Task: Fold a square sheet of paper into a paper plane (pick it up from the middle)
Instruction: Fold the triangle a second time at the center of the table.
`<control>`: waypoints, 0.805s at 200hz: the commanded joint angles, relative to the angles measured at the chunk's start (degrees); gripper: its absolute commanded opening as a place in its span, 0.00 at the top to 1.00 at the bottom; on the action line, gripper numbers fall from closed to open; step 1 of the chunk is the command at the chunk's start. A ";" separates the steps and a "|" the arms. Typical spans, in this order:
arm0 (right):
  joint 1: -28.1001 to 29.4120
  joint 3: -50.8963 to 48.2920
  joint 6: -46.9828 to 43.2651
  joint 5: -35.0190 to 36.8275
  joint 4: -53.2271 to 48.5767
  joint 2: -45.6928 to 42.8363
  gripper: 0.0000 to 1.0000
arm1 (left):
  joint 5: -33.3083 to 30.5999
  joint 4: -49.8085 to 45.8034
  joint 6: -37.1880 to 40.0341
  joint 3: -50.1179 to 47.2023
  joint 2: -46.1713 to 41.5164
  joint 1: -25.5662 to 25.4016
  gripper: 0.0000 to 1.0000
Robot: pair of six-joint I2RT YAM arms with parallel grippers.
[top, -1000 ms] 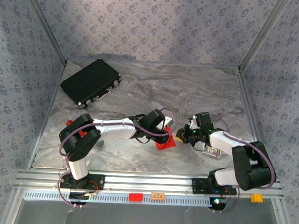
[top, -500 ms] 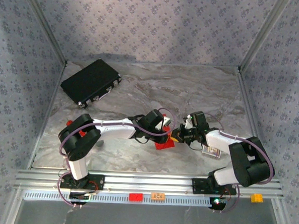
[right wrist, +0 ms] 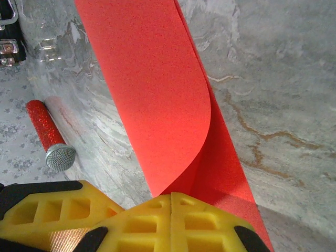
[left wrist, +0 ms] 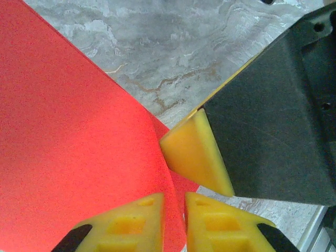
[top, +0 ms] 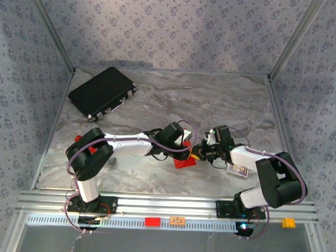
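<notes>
Item: square sheet of paper [top: 183, 162], near-centre of the marble table [top: 214, 100], between your two arms. One part is curled over in a soft bend, and no sharp crease shows.
Left gripper [left wrist: 174, 203]: part open at the sheet's edge.
Right gripper [right wrist: 171, 202]: clamped on the bend.
Progress, as you may judge it: early. No dart shape yet, and the creasing is still yours to do.

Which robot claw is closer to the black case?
Left. The left claw sits at the red paper, on the side toward the black case; the right claw is just beyond it, farther away.
</notes>
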 commanded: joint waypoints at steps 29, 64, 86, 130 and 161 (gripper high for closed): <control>0.28 1.12 0.54 -0.70 -0.15 0.66 0.94 | 0.98 0.58 -0.27 -0.10 0.68 0.74 0.91; 0.48 0.76 -0.54 -0.91 -1.31 0.61 0.93 | 0.93 0.51 0.01 -0.71 -0.17 1.45 0.94; 0.82 0.25 -0.73 -0.96 -1.69 0.59 0.93 | 0.93 0.49 0.18 -0.85 -0.35 1.85 0.95; 2.15 0.65 -0.27 -1.69 0.15 1.67 0.94 | 1.20 0.54 0.04 -0.84 -0.35 1.98 0.95; 3.06 1.60 1.00 -2.44 2.62 3.62 0.94 | 1.42 0.84 -0.58 -0.88 -0.26 2.06 0.92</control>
